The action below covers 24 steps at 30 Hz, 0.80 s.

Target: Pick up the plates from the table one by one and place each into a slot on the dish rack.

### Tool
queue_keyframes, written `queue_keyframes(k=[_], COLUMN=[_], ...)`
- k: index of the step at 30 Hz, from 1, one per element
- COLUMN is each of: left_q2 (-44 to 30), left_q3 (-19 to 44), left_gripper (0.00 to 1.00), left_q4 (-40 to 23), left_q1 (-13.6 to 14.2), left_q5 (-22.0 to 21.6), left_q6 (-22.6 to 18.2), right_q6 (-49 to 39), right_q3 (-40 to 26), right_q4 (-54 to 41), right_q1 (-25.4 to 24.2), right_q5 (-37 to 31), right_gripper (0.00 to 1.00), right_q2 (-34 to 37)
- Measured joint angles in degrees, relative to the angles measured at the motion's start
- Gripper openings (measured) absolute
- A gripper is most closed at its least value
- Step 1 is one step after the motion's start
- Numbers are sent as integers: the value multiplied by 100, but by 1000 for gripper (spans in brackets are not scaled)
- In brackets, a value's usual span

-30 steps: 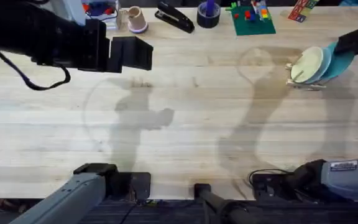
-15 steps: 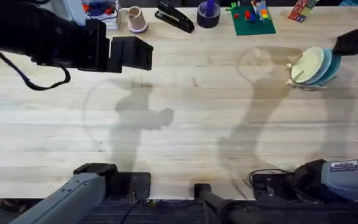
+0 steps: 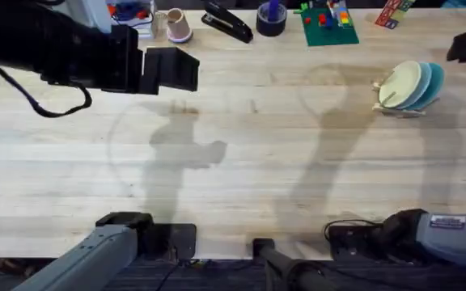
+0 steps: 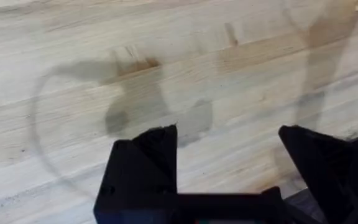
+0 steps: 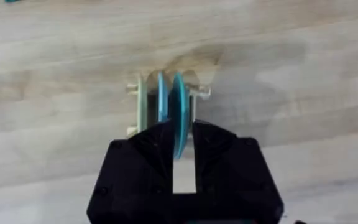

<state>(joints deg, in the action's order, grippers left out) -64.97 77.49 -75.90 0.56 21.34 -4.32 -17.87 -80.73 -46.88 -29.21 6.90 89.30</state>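
From overhead, the left gripper hung over the bare table at the far left with its jaws spread wide, a gap the left wrist camera confirmed above plain wood. Far to the right, the dish rack held three plates standing on edge, pale yellow, light blue and turquoise. The right wrist view showed the right gripper slightly parted just clear of the turquoise plate, gripping nothing.

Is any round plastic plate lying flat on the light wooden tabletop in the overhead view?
No: the pale yellow, light blue and turquoise round plastic plates all stand on edge in the small light-wood dish rack.
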Motion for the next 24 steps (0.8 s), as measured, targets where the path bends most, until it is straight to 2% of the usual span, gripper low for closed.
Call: queue_keyframes(k=[3,6,8,11,12,24], left_q2=[0,0,0,0,0,0], left_q3=[2,2,2,2,2,1], left_gripper=[994,994,994,994,994,993], left_q4=[-2,-2,0,0,-2,-146], left_q1=[0,0,0,0,0,0], left_q5=[0,0,0,0,0,0], left_q6=[0,-2,-2,-1,-1,-2], right_q6=[11,68,93,110,110,116], right_q3=[0,0,0,0,0,0], right_q4=[-367,-983,-1295,-1510,-1532,-2114], right_q1=[0,0,0,0,0,0], right_q5=[0,2,2,9,30,761], right_gripper=[222,354,536,934,976,993], right_q2=[-381,-732,-926,-1226,-1329,-2804])
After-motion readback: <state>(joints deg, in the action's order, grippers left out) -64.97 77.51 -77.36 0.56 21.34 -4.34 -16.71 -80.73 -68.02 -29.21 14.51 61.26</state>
